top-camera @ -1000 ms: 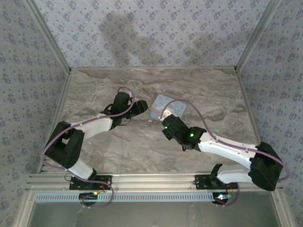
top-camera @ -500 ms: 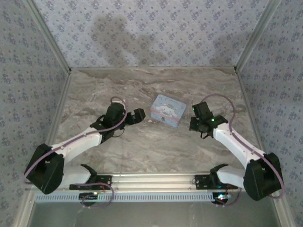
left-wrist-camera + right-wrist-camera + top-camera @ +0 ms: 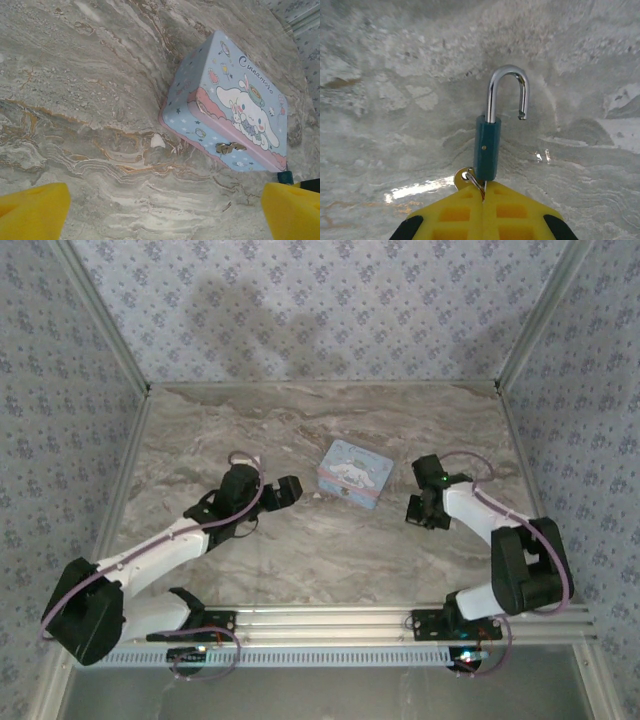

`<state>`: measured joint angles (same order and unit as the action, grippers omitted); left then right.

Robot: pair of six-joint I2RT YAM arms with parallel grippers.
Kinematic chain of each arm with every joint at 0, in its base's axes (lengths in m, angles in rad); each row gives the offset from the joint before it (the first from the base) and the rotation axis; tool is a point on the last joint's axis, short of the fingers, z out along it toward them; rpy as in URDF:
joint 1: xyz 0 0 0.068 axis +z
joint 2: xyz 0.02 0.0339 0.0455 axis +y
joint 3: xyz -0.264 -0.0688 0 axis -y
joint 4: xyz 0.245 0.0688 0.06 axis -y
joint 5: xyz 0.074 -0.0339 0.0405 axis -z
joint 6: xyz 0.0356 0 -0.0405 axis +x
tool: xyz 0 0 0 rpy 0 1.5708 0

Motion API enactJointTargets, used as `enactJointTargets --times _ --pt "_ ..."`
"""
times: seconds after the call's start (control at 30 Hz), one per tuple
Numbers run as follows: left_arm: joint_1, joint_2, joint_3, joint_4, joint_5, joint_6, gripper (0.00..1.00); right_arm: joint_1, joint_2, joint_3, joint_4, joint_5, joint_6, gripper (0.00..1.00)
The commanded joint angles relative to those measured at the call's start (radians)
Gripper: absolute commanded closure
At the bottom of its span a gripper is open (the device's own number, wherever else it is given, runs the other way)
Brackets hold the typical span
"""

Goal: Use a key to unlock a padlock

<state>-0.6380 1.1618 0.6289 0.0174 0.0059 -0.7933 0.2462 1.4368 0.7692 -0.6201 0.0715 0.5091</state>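
Observation:
The padlock (image 3: 487, 148) is a small teal block with its chrome shackle (image 3: 507, 92) swung open, just above the marble. A brass key (image 3: 465, 177) on a wire ring sticks out of its base. My right gripper (image 3: 483, 200) is shut on the key, its yellow fingers pressed together. From above, the right gripper (image 3: 418, 512) is to the right of the pale blue tin (image 3: 354, 473). My left gripper (image 3: 290, 490) is left of the tin. It stands open, yellow fingers (image 3: 35, 210) wide apart over bare table, facing the tin (image 3: 235, 110).
The marble table (image 3: 300, 550) is walled by patterned panels at the back and both sides. The cartoon-printed tin sits in the middle between the two grippers, with a small brass clasp (image 3: 230, 147) on its front. An aluminium rail (image 3: 320, 618) runs along the near edge.
My right gripper has pulled away from the tin's front to its right side, and the arm has folded back. The left gripper has drawn slightly back and down from the tin.

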Motion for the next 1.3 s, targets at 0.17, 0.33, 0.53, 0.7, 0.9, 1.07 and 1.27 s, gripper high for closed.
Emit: enactJointTargets --times 0.17,0.33,0.53,0.7,0.9,1.07,1.27 --pt "-0.008 -0.029 -0.011 -0.035 -0.034 0.009 0.02 -0.013 0.016 0.054 -0.042 0.008 0.049 0.60" --pt "-0.006 -0.053 -0.001 -0.074 -0.066 0.024 0.02 -0.013 -0.090 0.096 -0.110 0.036 0.049 0.43" --pt "0.041 -0.073 0.072 -0.225 -0.137 0.072 0.02 -0.037 -0.169 0.172 -0.148 0.163 0.023 0.00" --pt "0.105 -0.082 0.143 -0.331 -0.255 0.166 0.02 -0.046 -0.176 0.204 -0.050 0.397 -0.015 0.00" --pt "0.165 -0.119 0.125 -0.296 -0.472 0.393 0.02 -0.037 -0.263 -0.039 0.482 0.585 -0.316 0.00" --pt "0.305 -0.127 -0.010 -0.072 -0.533 0.542 0.02 -0.107 -0.220 -0.158 0.687 0.587 -0.357 0.00" --pt "0.481 -0.021 -0.155 0.257 -0.504 0.631 0.02 -0.116 -0.104 -0.301 1.052 0.598 -0.424 0.00"
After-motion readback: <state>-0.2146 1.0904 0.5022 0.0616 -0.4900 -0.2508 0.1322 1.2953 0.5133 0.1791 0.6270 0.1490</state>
